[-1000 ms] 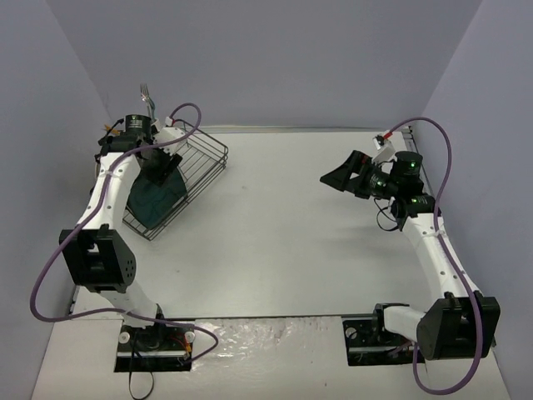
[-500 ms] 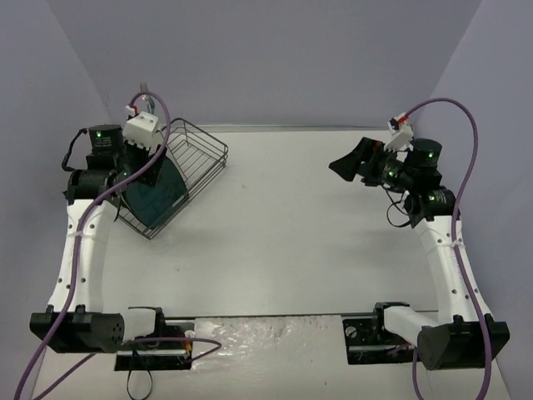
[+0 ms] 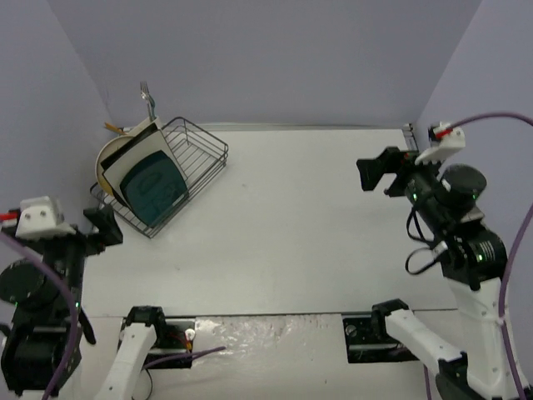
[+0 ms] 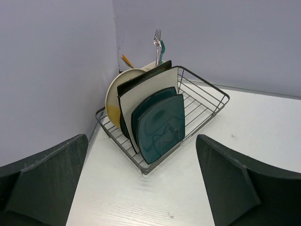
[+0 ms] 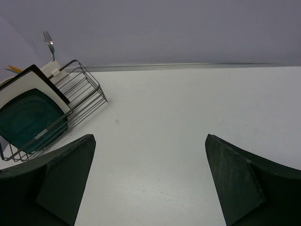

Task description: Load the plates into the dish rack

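From above, a matte white table [image 3: 291, 242] stood within plain lavender walls [image 3: 266, 58]. The rack [image 3: 204, 158] sat askew in the ten o'clock corner, with plates [image 3: 151, 187] standing on edge in it and a fork [image 3: 146, 93] upright at its far end. The left gripper [image 3: 92, 229] hung at eight o'clock and the right gripper [image 3: 387, 171] at two, both well apart from the rack.

In the left wrist view, its fingers [image 4: 44, 181] were spread wide and held nothing. The rack lay at twelve by the wall corner, a teal plate [image 4: 162, 125] in front of a white plate [image 4: 141, 92].

In the right wrist view, its fingers [image 5: 51, 188] were likewise wide and empty. The rack lay at ten o'clock, and the tabletop ran back to the wall.
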Available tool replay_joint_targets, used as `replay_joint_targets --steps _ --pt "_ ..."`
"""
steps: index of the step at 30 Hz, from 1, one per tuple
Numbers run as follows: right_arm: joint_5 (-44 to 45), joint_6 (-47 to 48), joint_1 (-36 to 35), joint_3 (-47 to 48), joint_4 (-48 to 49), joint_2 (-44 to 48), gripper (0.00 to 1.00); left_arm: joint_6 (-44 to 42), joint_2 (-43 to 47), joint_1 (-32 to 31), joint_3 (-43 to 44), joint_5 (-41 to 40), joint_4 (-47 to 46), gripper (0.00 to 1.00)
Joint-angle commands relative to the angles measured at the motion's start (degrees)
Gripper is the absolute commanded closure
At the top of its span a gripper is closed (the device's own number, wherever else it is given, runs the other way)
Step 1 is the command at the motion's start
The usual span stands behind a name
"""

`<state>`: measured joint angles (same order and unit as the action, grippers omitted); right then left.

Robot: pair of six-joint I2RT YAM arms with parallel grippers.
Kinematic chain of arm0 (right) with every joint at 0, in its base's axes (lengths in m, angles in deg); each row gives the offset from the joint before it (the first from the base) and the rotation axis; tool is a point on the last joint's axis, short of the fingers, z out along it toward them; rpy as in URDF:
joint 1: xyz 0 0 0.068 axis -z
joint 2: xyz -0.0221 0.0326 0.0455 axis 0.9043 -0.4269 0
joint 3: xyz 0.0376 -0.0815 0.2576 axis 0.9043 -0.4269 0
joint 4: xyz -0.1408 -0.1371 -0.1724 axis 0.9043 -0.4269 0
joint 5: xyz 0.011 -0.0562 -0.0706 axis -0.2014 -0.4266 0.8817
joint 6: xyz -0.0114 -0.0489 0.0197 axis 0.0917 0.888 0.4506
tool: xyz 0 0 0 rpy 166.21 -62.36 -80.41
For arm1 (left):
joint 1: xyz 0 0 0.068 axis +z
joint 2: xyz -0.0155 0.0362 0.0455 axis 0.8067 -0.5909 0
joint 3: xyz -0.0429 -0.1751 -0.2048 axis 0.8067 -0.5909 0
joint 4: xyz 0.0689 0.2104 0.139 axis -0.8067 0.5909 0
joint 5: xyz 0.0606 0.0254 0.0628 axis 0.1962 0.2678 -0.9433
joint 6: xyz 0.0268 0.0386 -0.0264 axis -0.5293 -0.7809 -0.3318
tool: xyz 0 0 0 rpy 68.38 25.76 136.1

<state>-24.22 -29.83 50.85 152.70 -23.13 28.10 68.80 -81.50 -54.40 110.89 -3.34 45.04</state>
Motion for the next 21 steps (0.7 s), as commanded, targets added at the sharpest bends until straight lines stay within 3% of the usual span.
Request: replay_joint_targets --steps 1,10,21 --pt "14.4 3.6 -4.0 0.1 0.8 7.3 0.00 4.3 3.3 0.2 -2.0 -0.9 5.6 0.03" --pt "17.7 4.8 -6.2 -7.8 0.8 16.6 0.00 3.6 10.8 -0.1 -3.8 -1.1 12.7 0.03" --pt "18.5 4.8 -6.8 -10.3 0.3 19.1 0.00 4.3 12.8 -0.1 -7.6 -0.6 16.1 0.03"
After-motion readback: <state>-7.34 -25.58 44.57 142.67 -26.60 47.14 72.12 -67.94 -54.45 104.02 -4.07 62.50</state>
